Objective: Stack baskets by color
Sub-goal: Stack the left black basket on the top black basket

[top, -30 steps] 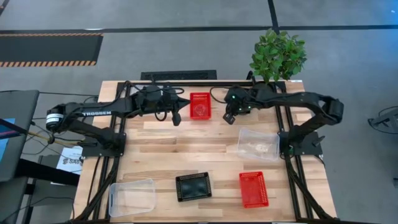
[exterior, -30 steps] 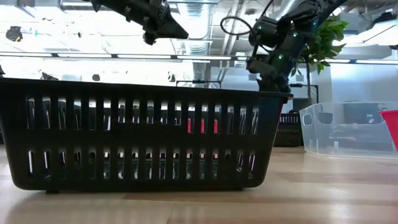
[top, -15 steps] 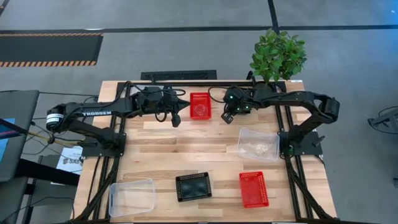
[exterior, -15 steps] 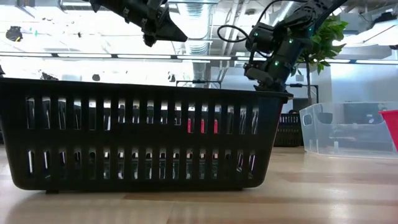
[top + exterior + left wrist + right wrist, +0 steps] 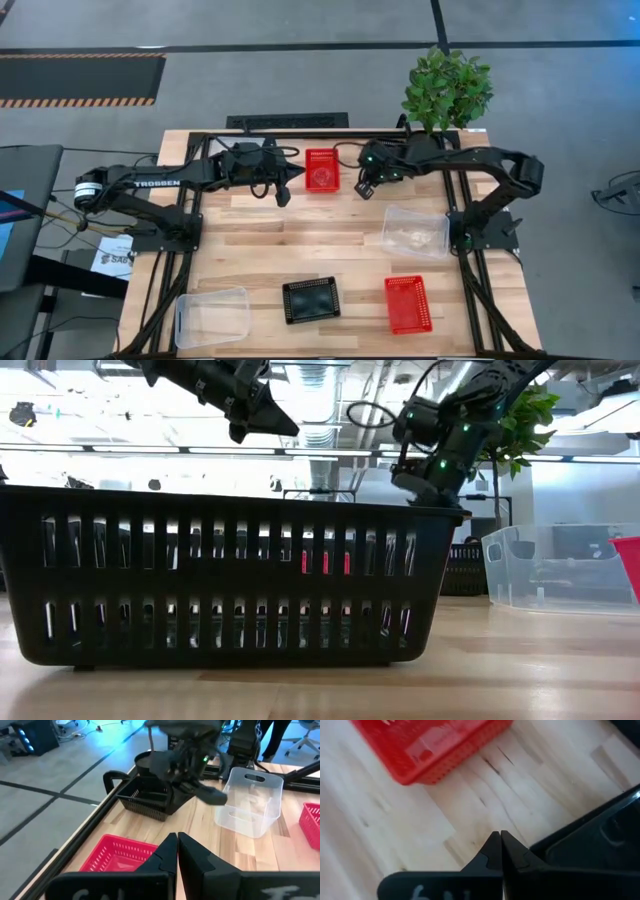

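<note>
Wooden table [image 5: 300,245] | left gripper [image 5: 292,174] and right gripper [image 5: 362,188] are hovering, fingers together, flanking far red basket [image 5: 321,169] | left arm is reading TROSSEN

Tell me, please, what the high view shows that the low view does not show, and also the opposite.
Only the high view shows the whole layout: a red basket at the far edge between the left gripper and the right gripper, a second red basket, two clear baskets and the wooden table around them.

Only the low view shows the black basket's slotted side wall close up, and the ceiling lights of the room behind.

Both show the black basket, a clear basket, the plant and both arms.
</note>
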`<control>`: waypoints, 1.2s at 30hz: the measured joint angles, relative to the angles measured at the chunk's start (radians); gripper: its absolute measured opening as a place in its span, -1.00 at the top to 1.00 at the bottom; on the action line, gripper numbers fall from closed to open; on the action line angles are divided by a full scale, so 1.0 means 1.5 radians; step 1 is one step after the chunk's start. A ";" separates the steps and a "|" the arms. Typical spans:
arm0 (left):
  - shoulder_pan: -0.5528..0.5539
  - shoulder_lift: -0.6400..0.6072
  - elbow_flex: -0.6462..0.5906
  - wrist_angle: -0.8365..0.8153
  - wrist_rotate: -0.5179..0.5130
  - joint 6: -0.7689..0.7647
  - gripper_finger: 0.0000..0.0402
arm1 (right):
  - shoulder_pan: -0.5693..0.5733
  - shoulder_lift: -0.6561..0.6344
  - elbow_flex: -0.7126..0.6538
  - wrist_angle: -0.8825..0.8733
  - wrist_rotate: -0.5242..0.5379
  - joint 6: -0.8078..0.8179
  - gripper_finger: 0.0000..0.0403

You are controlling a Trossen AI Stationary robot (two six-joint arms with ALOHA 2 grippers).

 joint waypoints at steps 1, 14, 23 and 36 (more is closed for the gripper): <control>0.000 0.000 0.000 0.001 0.000 0.000 1.00 | 0.000 -0.007 0.000 0.001 0.003 -0.001 0.99; 0.002 0.000 -0.001 -0.001 -0.002 0.007 1.00 | 0.073 -0.107 -0.020 -0.109 0.290 0.108 0.99; 0.002 0.000 -0.001 -0.002 -0.003 0.010 1.00 | 0.099 -0.108 -0.107 -0.083 0.338 0.199 0.99; 0.003 0.000 -0.001 -0.006 -0.003 0.009 1.00 | 0.114 -0.098 -0.127 -0.073 0.340 0.234 0.99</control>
